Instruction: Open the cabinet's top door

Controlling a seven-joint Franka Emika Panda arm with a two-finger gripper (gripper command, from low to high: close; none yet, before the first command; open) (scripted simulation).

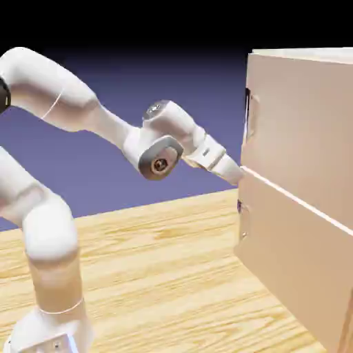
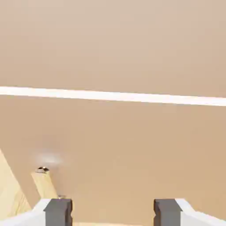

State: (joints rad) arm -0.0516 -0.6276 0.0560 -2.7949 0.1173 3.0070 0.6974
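Cabinet (image 1: pixel 303 186) front fills the hand view; gripper (image 2: pixel 113 212) sits at the bottom edge with jaws apart, nothing between them, just flat tan panel showing in the gap. Fingertips (image 2: pixel 58 211) are small grey square blocks on white mounts. In the exterior view the gripper (image 1: pixel 236 174) points slightly downward to the right, its tip right at the cabinet's front face by the pale seam (image 1: pixel 296 200) that splits the two panels; contact can't be confirmed. Top door (image 1: pixel 303 117) is the upper panel: smooth, matte, beige-tan, flat, and it looks shut, flush with the lower panel (image 1: pixel 296 269). Its handle (image 1: pixel 247 107) is a small dark vertical bar near the door's left edge, above the gripper tip and apart from it. A second small dark handle (image 1: pixel 240 207) sits on the lower panel just below the seam. Arm (image 1: pixel 83 110) is glossy white with rounded links and a grey joint cap. Table (image 1: pixel 158 276) is light wood with visible grain, cabinet standing on its right side. Backdrop (image 1: pixel 138 89) is plain blue-violet.
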